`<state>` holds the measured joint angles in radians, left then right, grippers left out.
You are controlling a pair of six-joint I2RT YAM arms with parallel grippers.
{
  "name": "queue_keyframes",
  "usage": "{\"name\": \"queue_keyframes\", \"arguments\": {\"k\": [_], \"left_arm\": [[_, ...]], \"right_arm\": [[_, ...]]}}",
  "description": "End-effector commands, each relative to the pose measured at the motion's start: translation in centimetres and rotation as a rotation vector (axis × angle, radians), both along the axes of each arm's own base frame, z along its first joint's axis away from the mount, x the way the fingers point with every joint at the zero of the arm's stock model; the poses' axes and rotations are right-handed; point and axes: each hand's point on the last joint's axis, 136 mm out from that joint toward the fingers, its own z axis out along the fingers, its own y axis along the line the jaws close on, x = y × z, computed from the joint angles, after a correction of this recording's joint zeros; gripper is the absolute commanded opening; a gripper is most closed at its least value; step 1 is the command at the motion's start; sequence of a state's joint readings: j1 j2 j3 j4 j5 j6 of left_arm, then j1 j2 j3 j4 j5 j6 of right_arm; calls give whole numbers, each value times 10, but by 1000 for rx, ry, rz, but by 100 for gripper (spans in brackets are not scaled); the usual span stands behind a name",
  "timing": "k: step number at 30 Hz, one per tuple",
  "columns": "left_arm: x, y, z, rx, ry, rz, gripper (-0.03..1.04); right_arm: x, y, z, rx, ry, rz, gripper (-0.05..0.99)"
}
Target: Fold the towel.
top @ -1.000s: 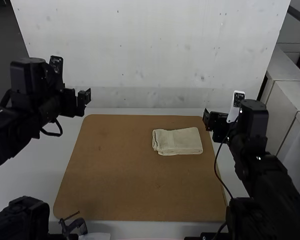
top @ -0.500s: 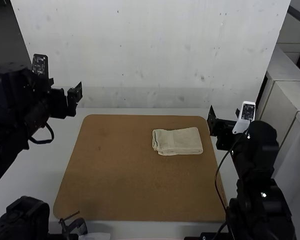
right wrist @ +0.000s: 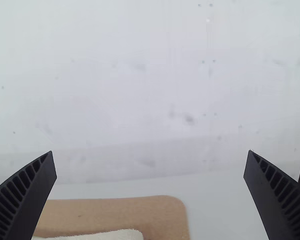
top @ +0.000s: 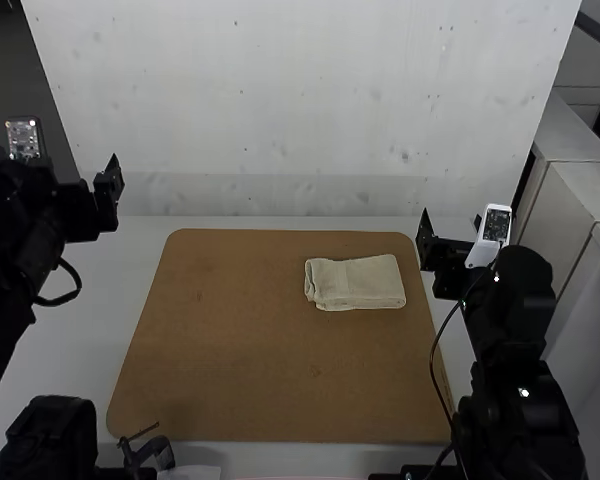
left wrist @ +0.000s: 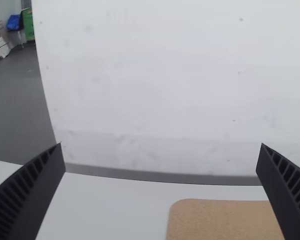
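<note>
There is one towel point(top: 356, 284), one brown board point(top: 230, 340) and two arms with one gripper each. The towel lies on the board, folded into a compact, cream-coloured rectangle, near the far right corner and a little in from both edges. Its layers show along its left side, and part of it appears in the right wrist view too.

The board has rounded corners and lies flat on a pale table point(top: 70, 330). A pale upright panel point(top: 280, 100) with small dark marks rises behind the table's far edge.

The left gripper point(top: 107, 190) is out past the board's far left corner, well apart from the towel; its ribbed black fingers point(left wrist: 32, 192) stand wide apart. The right gripper point(top: 444, 238) is near the board's far right corner, and its fingers point(right wrist: 27, 192) are spread wide as well.

A thin black cable point(top: 432, 352) hangs from the right arm and loops across the board's right edge. That same arm hides the board's near right corner from the high view. A dark clamp-like tool point(top: 148, 454) sits at the near edge, close to the near left corner, with a bulky black object point(top: 50, 435) just beside it.
</note>
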<state>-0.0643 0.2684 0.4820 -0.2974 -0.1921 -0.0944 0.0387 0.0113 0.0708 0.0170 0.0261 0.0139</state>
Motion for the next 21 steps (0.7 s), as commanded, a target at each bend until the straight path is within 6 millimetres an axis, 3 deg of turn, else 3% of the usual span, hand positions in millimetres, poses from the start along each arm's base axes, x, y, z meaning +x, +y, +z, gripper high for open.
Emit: {"name": "queue_keyframes", "arguments": {"k": [1,6,10,21], "left_arm": [[-15,12,17,-25,-81,53,98],[-22,5,-4,-5,-129,6,98],[-11,-1,-27,74,-114,-33,98],[6,-23,-111,136,43,-173,98]], "right_arm": [[-1,-3,5,-9,-22,-17,96],[0,-3,-2,-18,-13,-14,96],[1,-2,-3,-18,-11,-9,96],[1,-3,-16,-13,55,-14,96]]}}
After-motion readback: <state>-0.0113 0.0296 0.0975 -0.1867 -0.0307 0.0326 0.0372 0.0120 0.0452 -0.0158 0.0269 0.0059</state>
